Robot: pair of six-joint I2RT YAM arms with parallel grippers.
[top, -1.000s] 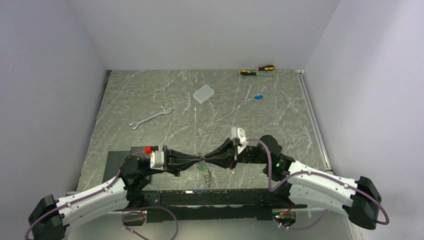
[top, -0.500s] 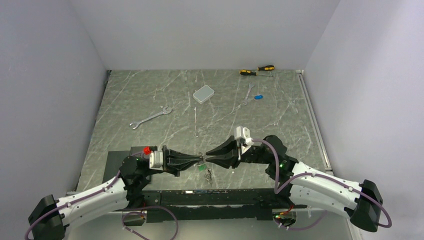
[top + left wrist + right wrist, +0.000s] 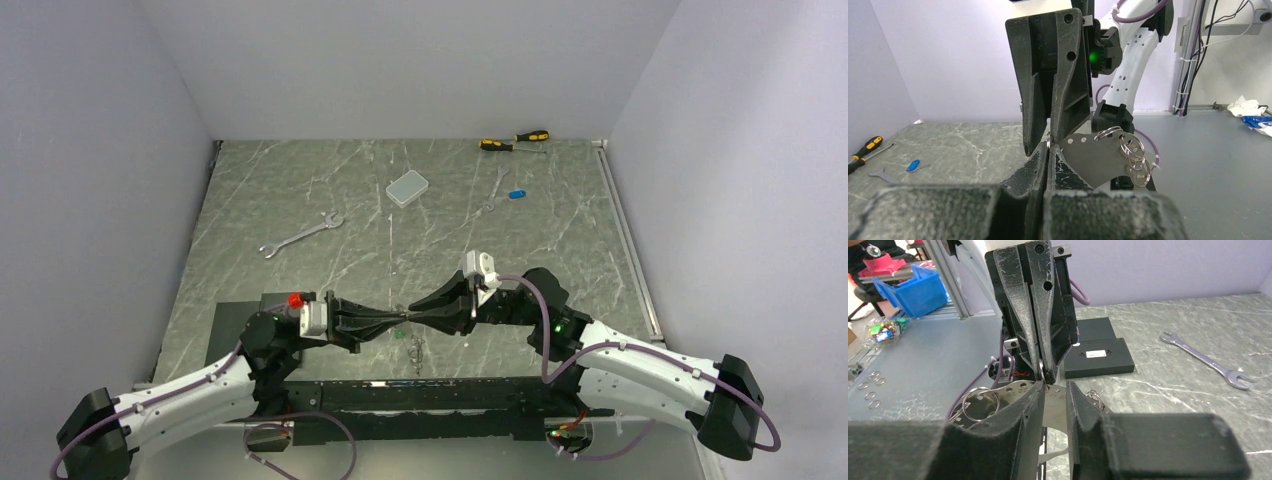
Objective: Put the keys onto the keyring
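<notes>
Top external view: the left hand (image 3: pixel 402 321) and right hand (image 3: pixel 414 316) meet tip to tip above the near edge of the counter (image 3: pixel 300 190); half a second ago the right fingers stood a little wider apart, and they have since narrowed about the left tips; the keyring (image 3: pixel 417 352) lies just below, the blue key (image 3: pixel 516 194) well apart beside a wrench (image 3: pixel 497 187). Left wrist view: the left hand's fingers (image 3: pixel 1038 160) are pressed together on a small metal piece (image 3: pixel 1048 141), too small to identify; the keyring (image 3: pixel 1132 157) shows beside a perforated plate (image 3: pixel 1083 155). Right wrist view: the right hand's fingers (image 3: pixel 1025 407) stand slightly apart, bracketing that piece without gripping; a hand-over or threading appears to be lining up, with no key seen on the ring.
</notes>
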